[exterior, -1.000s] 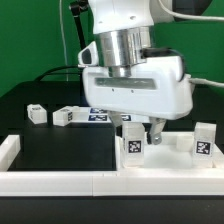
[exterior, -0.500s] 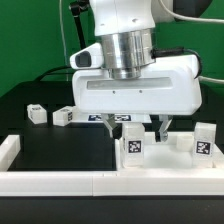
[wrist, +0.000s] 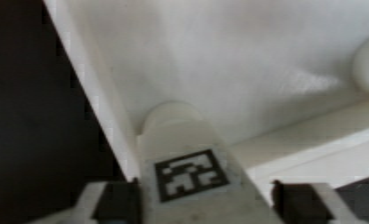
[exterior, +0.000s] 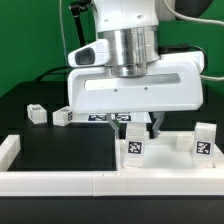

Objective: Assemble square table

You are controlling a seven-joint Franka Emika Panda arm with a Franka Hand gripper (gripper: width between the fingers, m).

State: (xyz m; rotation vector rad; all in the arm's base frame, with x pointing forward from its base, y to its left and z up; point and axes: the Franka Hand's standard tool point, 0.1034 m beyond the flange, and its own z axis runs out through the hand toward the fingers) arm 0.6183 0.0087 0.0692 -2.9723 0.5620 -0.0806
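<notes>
The white arm (exterior: 125,40) is pointing straight down over the square table top (exterior: 170,160), and its broad hand is filling the middle of the exterior view. The gripper (exterior: 150,127) is hanging close behind an upright tagged leg (exterior: 133,144), which is standing on the top near its edge on the exterior view's left. In the wrist view the fingers (wrist: 110,205) are sitting partway apart on either side of that leg (wrist: 186,160). A gap is showing on one side, and they are clamping nothing. A second leg (exterior: 203,141) is standing toward the exterior view's right.
</notes>
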